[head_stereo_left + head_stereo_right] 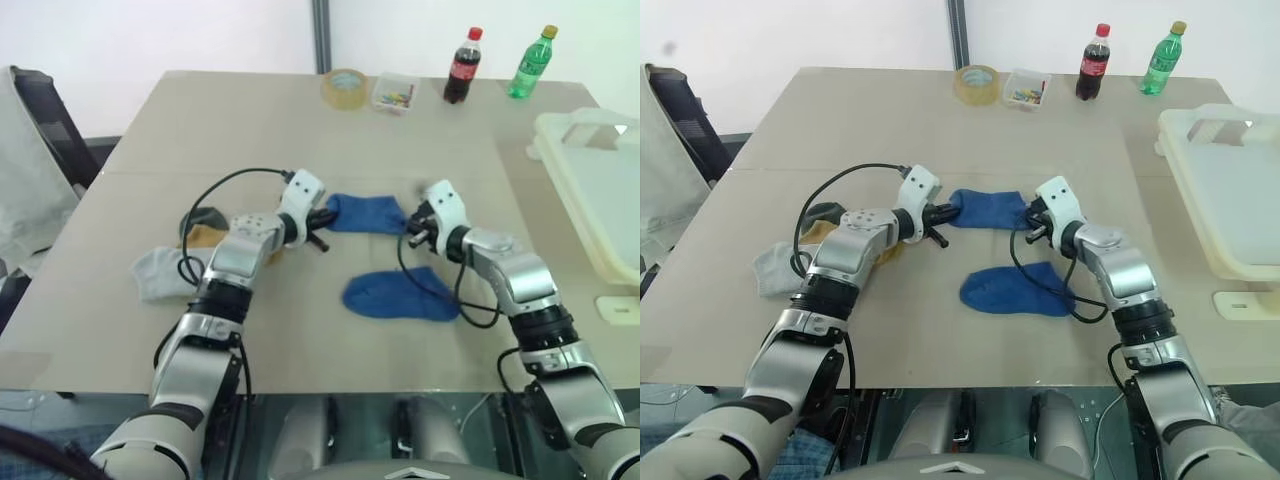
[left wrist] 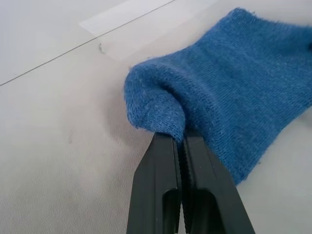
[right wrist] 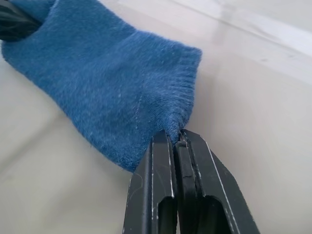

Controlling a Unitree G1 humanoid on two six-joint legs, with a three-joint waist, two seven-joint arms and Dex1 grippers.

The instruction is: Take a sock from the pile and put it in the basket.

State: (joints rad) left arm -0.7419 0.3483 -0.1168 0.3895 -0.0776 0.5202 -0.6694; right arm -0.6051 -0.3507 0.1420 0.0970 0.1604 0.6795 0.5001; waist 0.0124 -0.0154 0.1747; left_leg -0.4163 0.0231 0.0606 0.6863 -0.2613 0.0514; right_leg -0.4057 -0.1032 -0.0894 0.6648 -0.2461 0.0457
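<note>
A blue sock (image 1: 368,213) is stretched between my two grippers at the middle of the table. My left gripper (image 1: 328,218) is shut on its left end; the left wrist view has the black fingers (image 2: 161,170) pinching a fold of the knit. My right gripper (image 1: 408,222) is shut on the sock's cuff end (image 3: 185,112). A second blue sock (image 1: 400,295) lies flat nearer to me. The pile (image 1: 160,270), with grey, mustard and dark socks, sits partly hidden under my left forearm. The basket (image 1: 560,122), a pale tub, stands at the table's right edge.
At the far edge stand a tape roll (image 1: 345,88), a small clear box of coloured bits (image 1: 395,92), a cola bottle (image 1: 462,66) and a green bottle (image 1: 530,62). A small white piece (image 1: 620,310) lies below the basket. A chair (image 1: 40,110) stands left of the table.
</note>
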